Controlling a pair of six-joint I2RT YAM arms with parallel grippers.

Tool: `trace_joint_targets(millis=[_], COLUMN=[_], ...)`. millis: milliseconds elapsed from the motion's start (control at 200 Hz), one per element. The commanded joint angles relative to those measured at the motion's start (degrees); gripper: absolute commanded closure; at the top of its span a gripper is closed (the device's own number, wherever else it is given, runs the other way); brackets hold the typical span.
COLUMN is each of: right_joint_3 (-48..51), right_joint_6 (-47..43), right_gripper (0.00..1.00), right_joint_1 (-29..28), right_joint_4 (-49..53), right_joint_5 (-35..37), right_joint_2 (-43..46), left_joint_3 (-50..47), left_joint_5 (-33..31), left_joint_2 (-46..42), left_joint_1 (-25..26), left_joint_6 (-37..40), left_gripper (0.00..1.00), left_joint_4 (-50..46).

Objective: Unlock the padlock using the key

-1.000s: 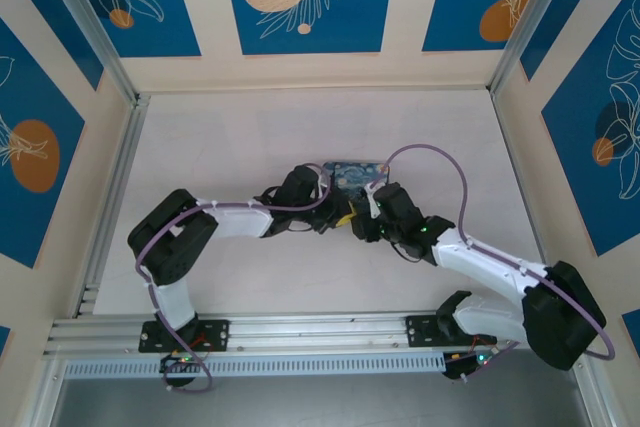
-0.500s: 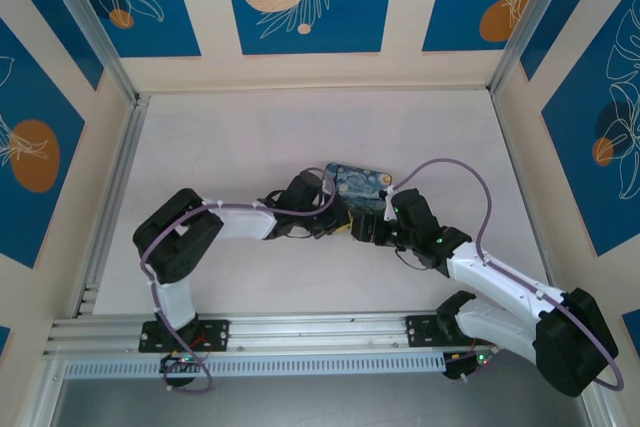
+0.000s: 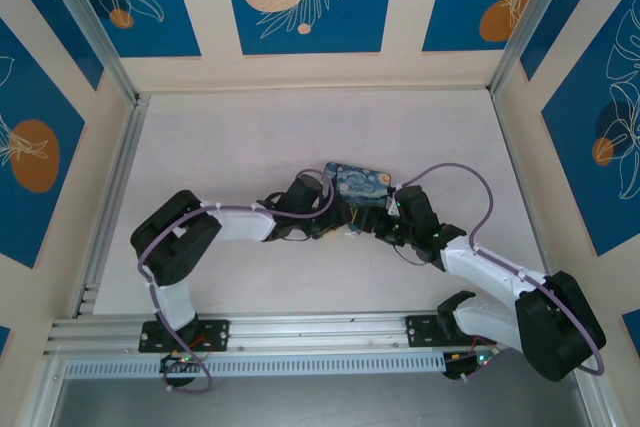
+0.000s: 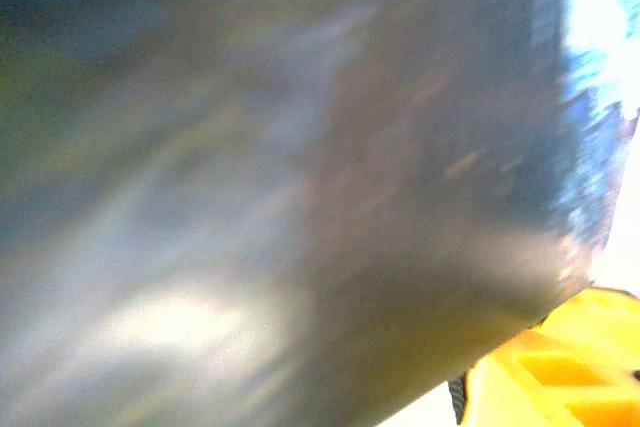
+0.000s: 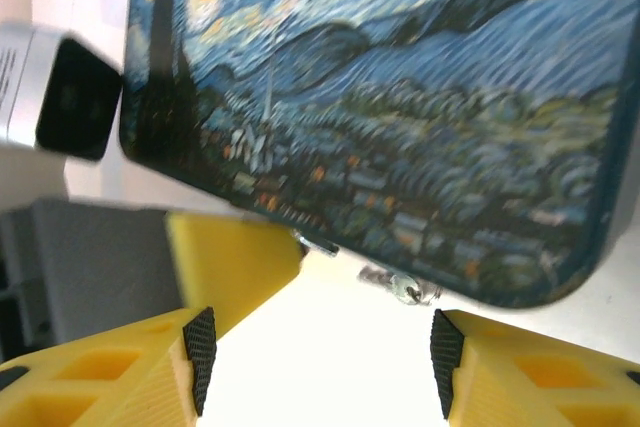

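A dark-blue box (image 5: 400, 97) printed with a starry-night painting lies mid-table (image 3: 357, 183). At its near edge hangs a tiny shiny metal piece, apparently the padlock (image 5: 400, 286). A thin dark sliver, possibly the key (image 5: 320, 244), sits at that edge beside a yellow finger of the left gripper (image 5: 235, 257). My right gripper (image 5: 320, 352) stands open just short of the box, with nothing between its pads. My left gripper (image 3: 335, 219) is pressed against the box's near left side. Its wrist view is a close blur with one yellow finger (image 4: 560, 367), so how its jaws stand is hidden.
Both arms meet at the box from either side, their purple cables (image 3: 450, 169) looping above the wrists. A metal rail (image 3: 110, 187) lines the left of the white table (image 3: 250, 127), and blue-patterned walls close it in on three sides.
The right arm has barely moved, and its gripper stays at the box's right side. The left arm and box have barely moved.
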State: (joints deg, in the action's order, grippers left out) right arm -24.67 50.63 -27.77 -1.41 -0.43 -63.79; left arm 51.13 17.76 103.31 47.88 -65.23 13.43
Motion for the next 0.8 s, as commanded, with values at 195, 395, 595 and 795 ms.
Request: trace_joint_targets(millis=[195,395,595,795], right_joint_3=[-6.17,-14.56,-9.74,-3.0], right_joint_6=[-1.36,-6.39,-7.65,-7.63], right_gripper=[0.39,0.4,0.41,0.45], right_joint_1=[6.17,9.44,9.65,9.66], right_joint_4=[-6.16,-5.64,-4.69,-8.39], right_joint_5=[-5.28,-11.72,-12.29,-11.7], right_joint_2=[-8.36,-16.28,-11.25,-10.34], left_joint_3=[-3.01,-0.96,2.92,7.12], left_joint_5=[-3.33,-6.3,-7.42,-5.86], left_joint_2=[-11.59,-16.69,-17.68,-14.68], left_joint_1=[0.73,-0.56,-4.06,-8.43], left_joint_6=[1.06,3.56,7.69,11.49], left_gripper=[0.18,0.1,0.06,0.0], left_joint_4=[-10.17,-15.09,-20.45,-21.95])
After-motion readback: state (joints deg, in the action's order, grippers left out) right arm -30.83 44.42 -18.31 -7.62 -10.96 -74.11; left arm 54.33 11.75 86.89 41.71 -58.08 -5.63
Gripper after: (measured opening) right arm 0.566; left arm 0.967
